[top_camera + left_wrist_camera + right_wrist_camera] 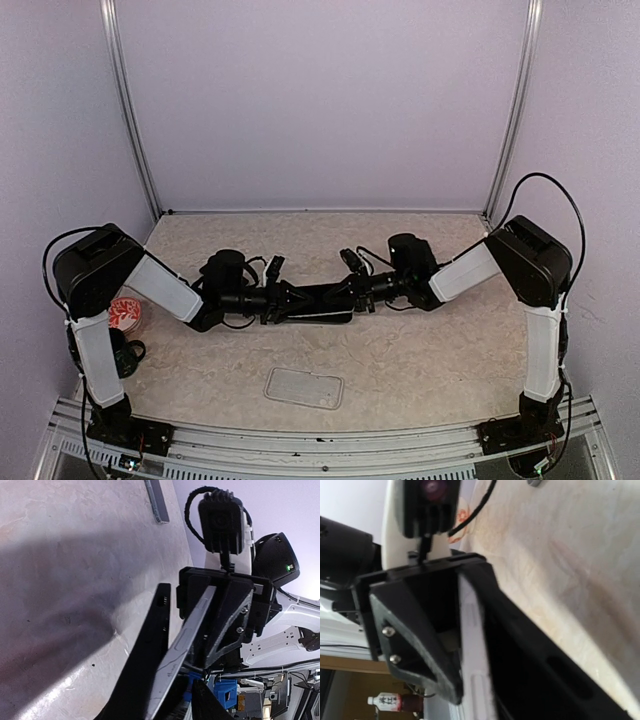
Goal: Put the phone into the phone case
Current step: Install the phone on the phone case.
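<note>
The black phone (318,298) with a silver side frame hangs on edge above the middle of the table, between the two grippers. My right gripper (352,290) is shut on its right end; in the right wrist view one black finger (535,670) lies flat against the phone (472,645). My left gripper (283,300) straddles the left end and is open. One of its fingers (145,650) rests along the phone's edge (187,630), with a gap to the other finger (217,702). The clear phone case (304,387) lies flat near the front edge, also seen as phone case (157,500).
A round red-patterned object (126,312) and a dark cup-like thing (125,352) sit at the table's left edge beside the left arm. Metal posts stand at the back corners before a pale wall. A bottle (390,701) stands beyond the table.
</note>
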`<state>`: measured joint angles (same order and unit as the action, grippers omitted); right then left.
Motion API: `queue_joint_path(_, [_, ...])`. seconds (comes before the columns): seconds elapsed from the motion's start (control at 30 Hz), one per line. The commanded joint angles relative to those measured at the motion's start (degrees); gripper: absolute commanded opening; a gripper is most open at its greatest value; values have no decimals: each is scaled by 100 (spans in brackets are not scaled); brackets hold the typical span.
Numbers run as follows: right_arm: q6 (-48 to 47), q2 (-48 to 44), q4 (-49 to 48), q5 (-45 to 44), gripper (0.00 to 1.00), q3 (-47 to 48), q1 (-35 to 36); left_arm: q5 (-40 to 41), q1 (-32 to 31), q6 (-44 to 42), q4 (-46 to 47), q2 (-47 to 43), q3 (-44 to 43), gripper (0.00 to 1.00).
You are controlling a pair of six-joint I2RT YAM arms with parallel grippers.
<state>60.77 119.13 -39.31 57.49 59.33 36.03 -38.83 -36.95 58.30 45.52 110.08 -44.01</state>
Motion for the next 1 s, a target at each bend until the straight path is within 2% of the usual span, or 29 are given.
queue_joint_path(0.0, [-164,-61,493,-394,17,155,81,-428,-129,-29,866,-171,-104,39])
queue_joint_path(0.17, [-290,-121,716,-447,24,200,71,-430,-120,1,914,-165,-66,38])
queue_joint_path(0.6, [-683,-274,1478,-638,30,413,79,-415,-94,6,841,-175,-46,29])
queue_joint_path(0.87, [-938,-362,1950,-789,34,550,76,-384,-52,-11,775,-223,-24,27])
queue_joint_path(0.97, [-1056,-405,2170,-854,42,609,77,-375,-27,-3,774,-231,-11,24])
